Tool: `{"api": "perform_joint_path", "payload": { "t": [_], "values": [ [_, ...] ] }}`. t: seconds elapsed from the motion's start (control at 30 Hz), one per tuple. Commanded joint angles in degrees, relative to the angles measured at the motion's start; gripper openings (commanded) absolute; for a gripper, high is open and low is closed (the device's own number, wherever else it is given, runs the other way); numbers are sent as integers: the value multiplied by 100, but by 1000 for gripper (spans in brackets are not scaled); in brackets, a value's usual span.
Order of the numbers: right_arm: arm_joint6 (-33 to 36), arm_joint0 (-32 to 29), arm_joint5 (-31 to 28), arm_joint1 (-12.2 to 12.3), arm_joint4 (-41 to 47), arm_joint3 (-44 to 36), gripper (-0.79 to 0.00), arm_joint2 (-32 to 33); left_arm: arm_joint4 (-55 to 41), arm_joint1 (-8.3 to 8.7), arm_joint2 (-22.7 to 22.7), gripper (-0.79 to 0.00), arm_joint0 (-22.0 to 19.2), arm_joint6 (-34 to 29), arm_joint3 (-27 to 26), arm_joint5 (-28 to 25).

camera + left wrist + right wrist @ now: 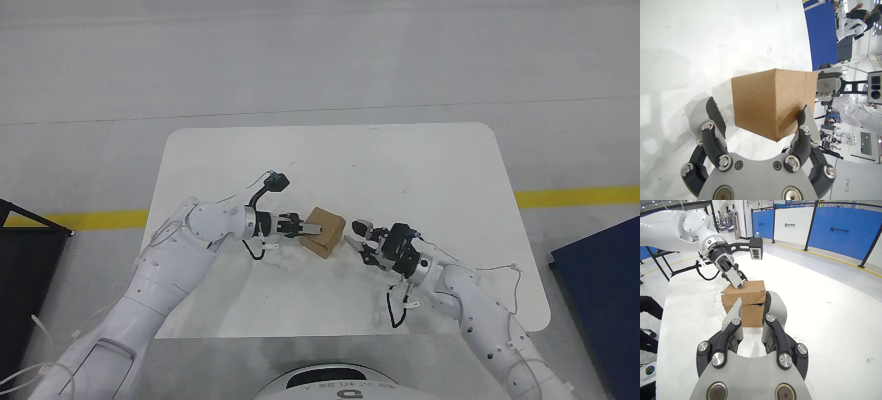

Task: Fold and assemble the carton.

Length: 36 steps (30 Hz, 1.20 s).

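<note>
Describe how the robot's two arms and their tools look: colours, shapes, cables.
The left arm and right arm wear glossy white rounded shells. The left tool and right tool share grey plates, black linkages with silver screws, and pale fingers with black ribbed pads. A black cable loops by the left wrist.

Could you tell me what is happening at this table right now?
A two-armed robot is working on a brown carton that stands on the white table. The left gripper, open, has one finger resting on the carton's top flap. The right gripper, also open, sits close to the opposite side, where a seam gapes. Neither gripper is clamped on the carton.
</note>
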Motion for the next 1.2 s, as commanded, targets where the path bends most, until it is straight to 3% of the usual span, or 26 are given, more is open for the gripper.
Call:
{"api": "perform_joint_path", "payload": {
  "t": [0.0,0.43,0.6,1.17],
  "values": [
    [63,62,81,-16,24,52,-502,-40,-13,-2,12,0,-8,2,11,-5],
    [259,234,635,-98,56,210,-453,-221,-186,-7,45,0,-43,-34,76,-136],
    [289,258,675,-111,23,195,-413,-263,-207,-11,79,0,-58,-54,98,-144],
    [414,355,596,-136,-1,210,-409,-351,-247,-23,177,0,-118,-97,134,-153]
  ]
}}
